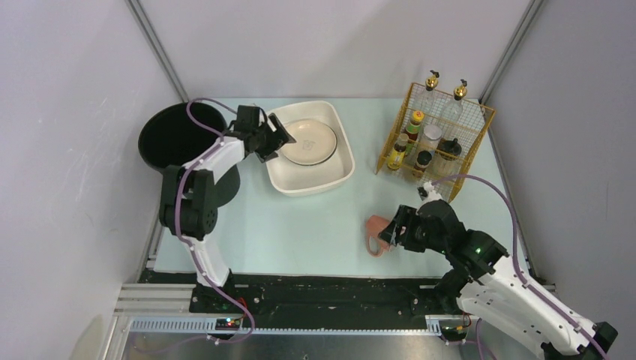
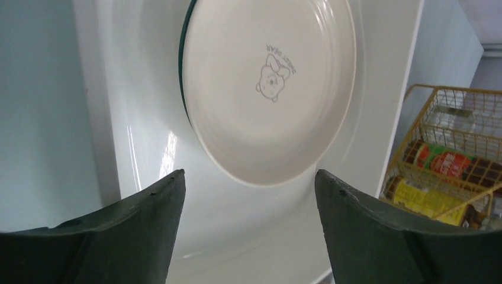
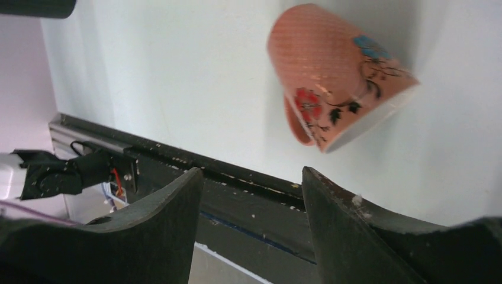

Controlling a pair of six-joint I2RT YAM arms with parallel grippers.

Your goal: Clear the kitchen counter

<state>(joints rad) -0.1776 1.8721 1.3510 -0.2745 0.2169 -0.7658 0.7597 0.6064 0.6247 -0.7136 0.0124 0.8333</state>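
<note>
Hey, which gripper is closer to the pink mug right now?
Right. The right gripper sits open just beside the pink mug on the kitchen counter; the left gripper is far off, open over the white tub holding the plate.

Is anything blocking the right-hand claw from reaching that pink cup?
Nothing visible. The cup lies on its side on the counter just ahead of the right gripper, whose jaws stand open; only bare counter shows between them.
</note>
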